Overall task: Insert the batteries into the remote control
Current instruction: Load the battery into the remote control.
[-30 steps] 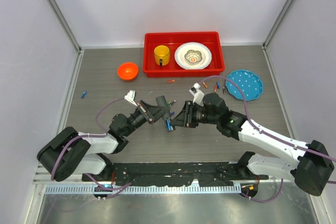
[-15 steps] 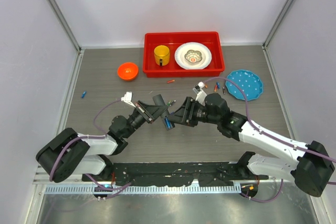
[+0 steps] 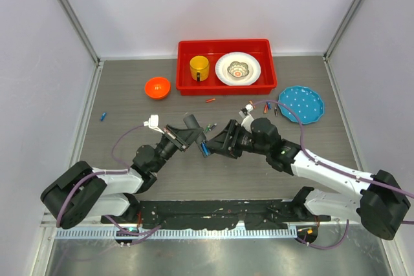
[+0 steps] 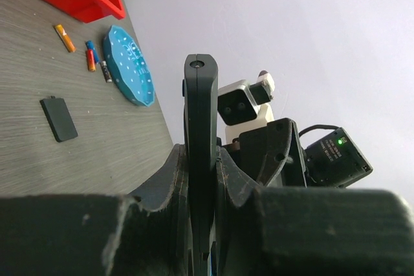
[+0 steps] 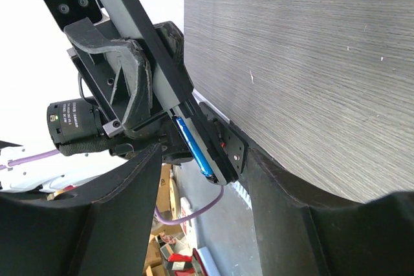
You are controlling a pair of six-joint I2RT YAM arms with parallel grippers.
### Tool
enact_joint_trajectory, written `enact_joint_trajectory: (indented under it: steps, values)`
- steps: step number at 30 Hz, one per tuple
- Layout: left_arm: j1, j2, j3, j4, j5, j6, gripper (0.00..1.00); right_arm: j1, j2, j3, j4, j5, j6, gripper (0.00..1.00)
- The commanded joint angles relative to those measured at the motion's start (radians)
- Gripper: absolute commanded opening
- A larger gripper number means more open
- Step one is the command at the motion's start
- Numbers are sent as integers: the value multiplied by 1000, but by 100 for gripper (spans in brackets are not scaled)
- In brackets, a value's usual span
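looking at it, you're mid-load: your left gripper (image 4: 202,185) is pressed tight on the remote control (image 5: 162,63), holding it tilted up off the table between the two arms. a blue battery (image 5: 194,148) sits in its open compartment. your right gripper (image 5: 202,179) has its fingers spread right by that end, pinching nothing. i'd say next you need another cell from the loose batteries (image 4: 90,56) beside the blue plate (image 4: 129,66). can't tell if the blue one is fully seated, and any second slot is hidden. the left wrist view only shows the remote edge-on. the flat black piece (image 4: 58,119) on the table is probably the cover.
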Motion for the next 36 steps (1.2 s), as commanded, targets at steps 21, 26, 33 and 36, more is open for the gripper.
enact_joint_trajectory:
  steps: [21,26,33,36]
  values:
    - [-12,-8,3,109,-39,42,0,-1,62,42,62,61,65,63]
    - [-13,-8,4,111,-36,45,0,-1,80,50,57,61,62,63]
    - [-13,-5,3,116,-31,48,0,-1,97,52,76,72,66,63]
    - [-12,-3,-1,116,-31,48,0,-1,95,59,77,77,66,63]
